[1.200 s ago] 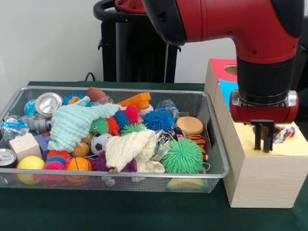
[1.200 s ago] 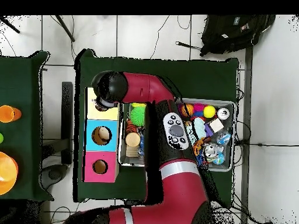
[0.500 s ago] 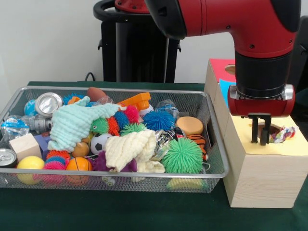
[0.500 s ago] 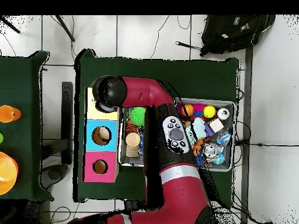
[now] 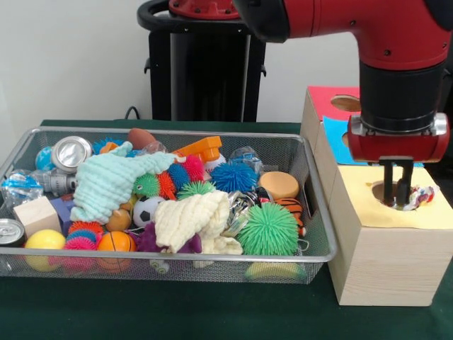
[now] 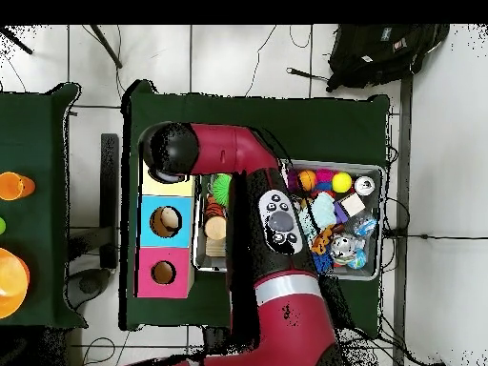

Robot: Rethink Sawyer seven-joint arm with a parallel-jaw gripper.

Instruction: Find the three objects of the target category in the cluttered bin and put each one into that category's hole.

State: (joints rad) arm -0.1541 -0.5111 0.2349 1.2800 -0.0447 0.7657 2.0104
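You are at the drop-off step. In the front view the gripper (image 5: 397,203) stands at the right of the frame, directly over the hole (image 5: 391,193) in the yellow-topped section of the wooden box (image 5: 386,258). The fingers (image 5: 388,185) hang close together, nearly closed, with their tips at or just inside the opening. Nothing shows between them.

A crinkled, multicoloured wrapper-like item (image 5: 420,197) lies at the right rim of the hole, just beside the fingers. You cannot tell from this view whether it touches them, but it has not passed fully into the hole. Treat it as not seated.

The wire bin (image 5: 42,134) fills the left and centre of the frame, packed with spiky balls, two cloths, cans and a wooden block. The large green spiky ball (image 5: 268,229) sits in its lower right corner, nearest the box.

In the overhead view the arm (image 6: 238,157) covers the yellow section at upper left; the blue hole (image 6: 169,221) and the pink hole (image 6: 163,273) below it stand clear.

Next move:
1. Confirm the wrapper-like item drops in; a nudge may be needed.
2. Raise the gripper straight up, clear of the box edge.
3. Travel left over the bin and spread the fingers for the next search.

Watch the bin's right wall, which stands just beside the box.
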